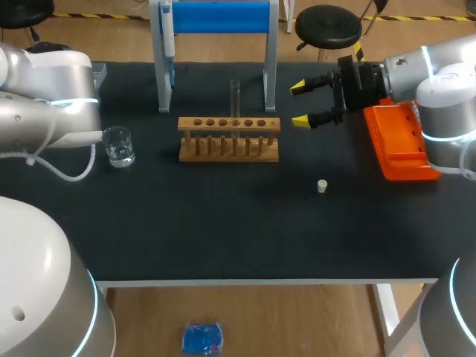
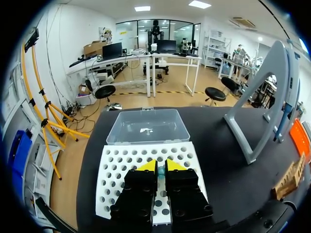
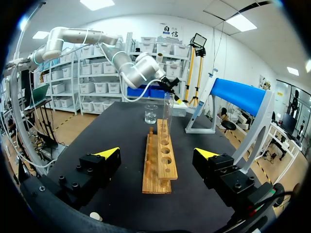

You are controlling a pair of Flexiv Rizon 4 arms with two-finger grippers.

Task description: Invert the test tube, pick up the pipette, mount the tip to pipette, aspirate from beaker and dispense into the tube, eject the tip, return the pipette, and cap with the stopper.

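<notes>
On our black worktop (image 1: 223, 230), the blue-topped stand (image 1: 216, 16) holds the pipette (image 1: 169, 37) at its left post. Our right fingers (image 1: 301, 120) gape wide apart beside the wooden rack (image 1: 229, 140), holding nothing. Our left fingers (image 2: 146, 166) sit closed together over a white holed tray (image 2: 116, 170). The tube (image 1: 235, 100) stands upright in the rack, with the beaker (image 1: 118, 146) off to the rack's left. The stopper (image 1: 322, 186) lies nearer us.

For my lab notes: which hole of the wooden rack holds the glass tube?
The fourth hole of the rack, counting from the beaker's end: the test tube stands upright in it, while the other five are empty.
</notes>
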